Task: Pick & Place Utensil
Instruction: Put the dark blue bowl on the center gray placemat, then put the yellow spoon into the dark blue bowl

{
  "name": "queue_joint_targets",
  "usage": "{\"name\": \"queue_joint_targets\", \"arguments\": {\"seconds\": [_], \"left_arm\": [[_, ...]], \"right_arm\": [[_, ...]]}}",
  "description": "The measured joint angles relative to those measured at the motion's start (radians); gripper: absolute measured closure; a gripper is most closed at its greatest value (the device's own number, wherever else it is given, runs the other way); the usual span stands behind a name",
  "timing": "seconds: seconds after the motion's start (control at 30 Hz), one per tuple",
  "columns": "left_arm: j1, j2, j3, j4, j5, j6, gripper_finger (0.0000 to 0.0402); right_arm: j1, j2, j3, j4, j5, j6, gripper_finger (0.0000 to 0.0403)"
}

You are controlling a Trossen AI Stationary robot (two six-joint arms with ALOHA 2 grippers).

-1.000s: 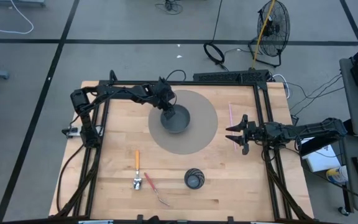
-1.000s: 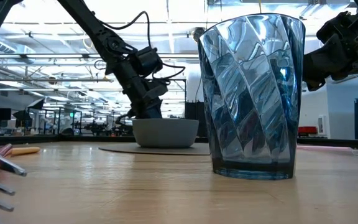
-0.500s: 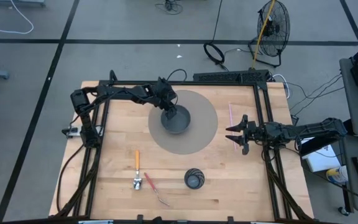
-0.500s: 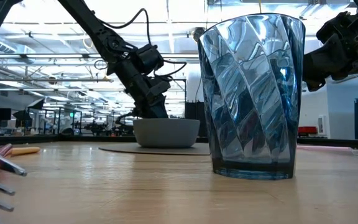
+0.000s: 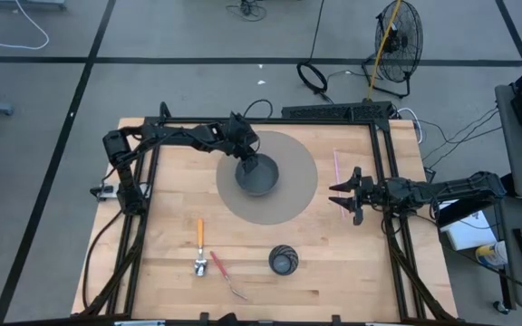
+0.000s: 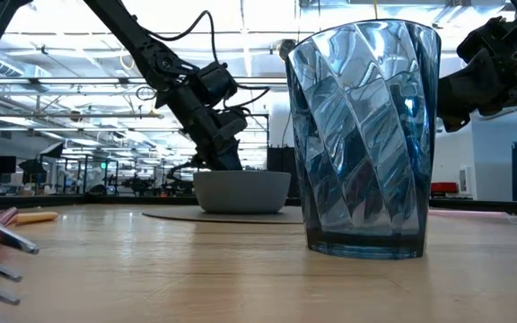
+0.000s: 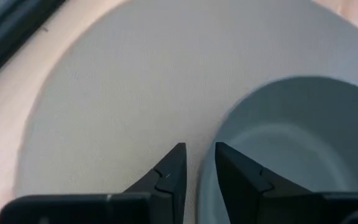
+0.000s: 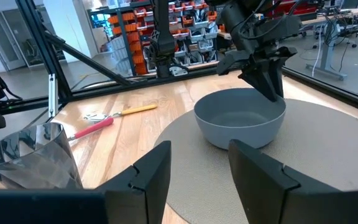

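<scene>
Grey bowl (image 7: 291,143) rim straddled by left end effector (image 7: 199,163), seen only wrist-close, right end effector (image 8: 197,163) spread.

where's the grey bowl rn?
High view: the round grey bowl sits on the circular grey mat, left of the mat's centre, with the left gripper at its rim.

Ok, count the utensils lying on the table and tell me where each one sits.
2, as far as the views show. The orange-handled utensil lies on the bare wood left of the glass cup; the red-handled utensil lies just beside it, nearer the table's front edge. None is in the bowl.
</scene>
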Motion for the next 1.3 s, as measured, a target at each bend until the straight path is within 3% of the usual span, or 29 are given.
{"name": "queue_joint_targets", "arguments": {"seconds": [0.27, 0.4, 0.67, 0.87, 1.07, 1.17, 1.3], "left_arm": [[0.000, -0.006, 0.000, 0.028, -0.002, 0.020, 0.0266], [0.000, -0.072, -0.002, -0.002, -0.002, 0.035, 0.0238], [-0.049, -0.339, -0.001, -0.173, -0.002, 0.047, 0.0218], [-0.166, -0.573, 0.000, -0.412, -0.009, 0.028, 0.0218], [-0.366, -0.709, 0.000, -0.632, -0.220, -0.155, 0.0218], [-0.470, -0.728, 0.000, -0.714, -0.325, -0.286, 0.0218], [-0.590, -0.723, -0.001, -0.795, -0.389, -0.442, 0.0218]], "right_arm": [[0.000, 0.000, 0.000, 0.000, 0.000, 0.000, 0.0248], [0.000, 0.000, 0.000, 0.000, 0.000, -0.004, 0.0248], [0.000, 0.000, 0.000, 0.008, 0.000, -0.001, 0.0248], [0.000, 0.000, 0.000, 0.008, 0.000, -0.006, 0.0248], [0.000, 0.000, 0.000, 0.008, 0.000, -0.025, 0.0248], [0.000, 0.000, 0.000, 0.008, 0.000, -0.026, 0.0248], [0.000, 0.000, 0.000, 0.008, 0.000, -0.026, 0.0248]]}}
